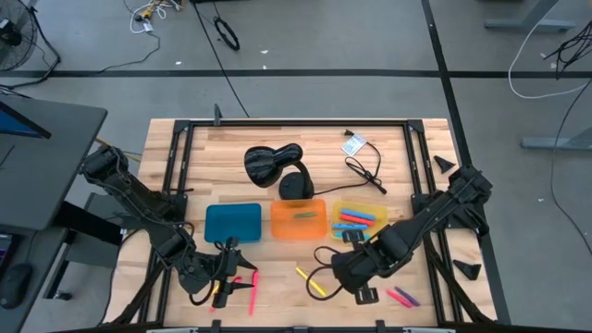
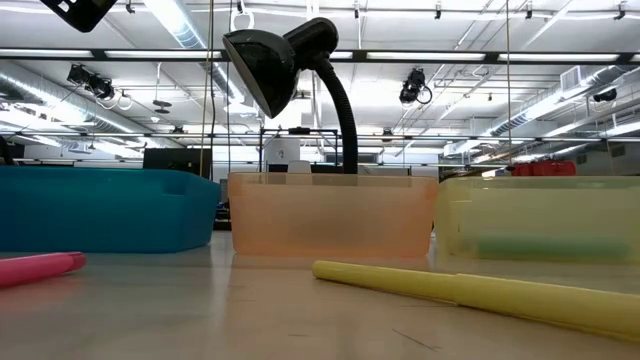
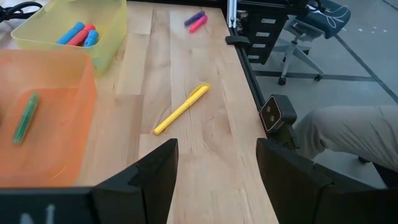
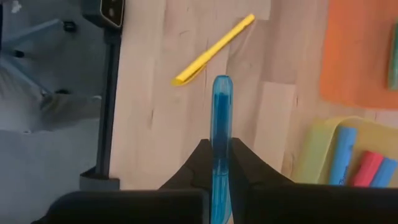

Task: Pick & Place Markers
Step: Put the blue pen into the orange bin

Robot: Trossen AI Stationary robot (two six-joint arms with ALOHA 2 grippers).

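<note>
Right wrist view shows the right gripper with its jaws clenched on a blue marker, gripped near the middle so part of the barrel sticks out ahead, ready to be lowered lengthwise. Seen from above, this gripper hovers at about 5 o'clock on the bench, just short of the yellow tray, which already holds blue and red markers; that tray is probably its target.

Nearby, a yellow marker lies loose on the wood, and pink and purple markers lie farther toward 4 o'clock. An orange tray holds one green marker; a blue tray sits beside it.

At 7 o'clock the left gripper waits, jaws released and empty, above pink markers, apparently sorted by colour later.
</note>
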